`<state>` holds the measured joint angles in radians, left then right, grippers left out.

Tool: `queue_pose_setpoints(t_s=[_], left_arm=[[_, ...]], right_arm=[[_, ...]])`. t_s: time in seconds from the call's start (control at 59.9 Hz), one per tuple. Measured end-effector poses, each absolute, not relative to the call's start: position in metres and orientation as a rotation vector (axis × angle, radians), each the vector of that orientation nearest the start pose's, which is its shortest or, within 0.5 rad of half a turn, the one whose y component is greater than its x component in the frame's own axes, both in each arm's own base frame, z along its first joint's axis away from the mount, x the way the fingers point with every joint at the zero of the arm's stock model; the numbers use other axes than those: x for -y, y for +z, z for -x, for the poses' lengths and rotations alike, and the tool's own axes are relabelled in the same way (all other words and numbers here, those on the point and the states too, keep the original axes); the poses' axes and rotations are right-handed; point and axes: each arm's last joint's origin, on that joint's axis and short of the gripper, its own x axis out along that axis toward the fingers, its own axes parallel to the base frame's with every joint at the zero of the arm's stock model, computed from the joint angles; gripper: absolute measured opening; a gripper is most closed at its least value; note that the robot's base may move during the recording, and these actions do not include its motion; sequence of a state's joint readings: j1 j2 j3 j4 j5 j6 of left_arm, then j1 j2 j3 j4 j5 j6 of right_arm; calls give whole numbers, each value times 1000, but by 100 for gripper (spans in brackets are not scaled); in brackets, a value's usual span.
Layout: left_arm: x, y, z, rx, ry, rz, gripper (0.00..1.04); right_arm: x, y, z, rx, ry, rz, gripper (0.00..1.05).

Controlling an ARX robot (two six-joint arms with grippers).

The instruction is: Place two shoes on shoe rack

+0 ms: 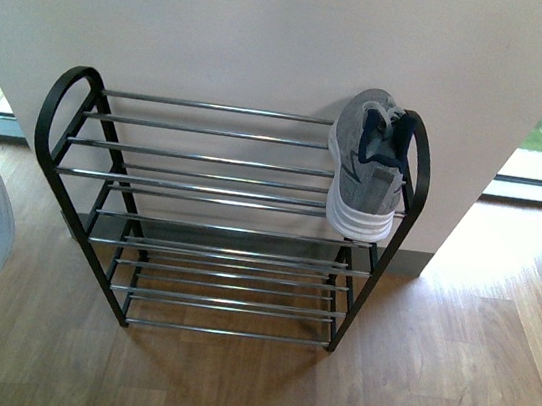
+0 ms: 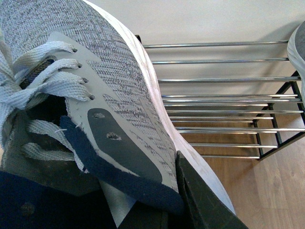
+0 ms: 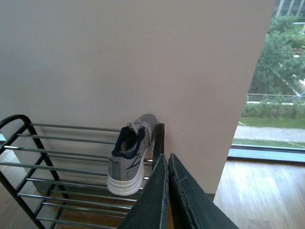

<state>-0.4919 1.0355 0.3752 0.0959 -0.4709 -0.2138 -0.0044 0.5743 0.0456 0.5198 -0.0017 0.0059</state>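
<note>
The left tool (image 2: 167,210) grips a light, soft-knit shoe (image 2: 109,81) at its collar, likely the firmest hold above the stiff sole, with the rack (image 2: 214,78) ahead; the right tool (image 3: 167,164) is closed and empty, the other shoe (image 3: 127,162) racked beyond its tips.

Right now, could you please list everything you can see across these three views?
shoe on the rack: one, grey knit with white sole and navy lining, right end of the top tier.
held shoe: one, grey knit with white laces, off the rack, close to the left wrist camera.
shoe rack: one, black uprights and chrome rods, against the wall.
wall: one, white, behind the rack.
floor: one, light brown wood, under the rack.
window: one, greenery outside, right of the wall.
left gripper: one, dark, shut on the held shoe.
right gripper: one, dark, shut and empty, in front of the rack.
</note>
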Motion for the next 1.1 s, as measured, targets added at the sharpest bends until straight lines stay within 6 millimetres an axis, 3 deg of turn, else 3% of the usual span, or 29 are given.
queue_pose_setpoints(t_s=[1.101], left_arm=[[80,178,-178,-499,32,-52,2]], right_arm=[[0,170,-97,12,-3,-6,2]])
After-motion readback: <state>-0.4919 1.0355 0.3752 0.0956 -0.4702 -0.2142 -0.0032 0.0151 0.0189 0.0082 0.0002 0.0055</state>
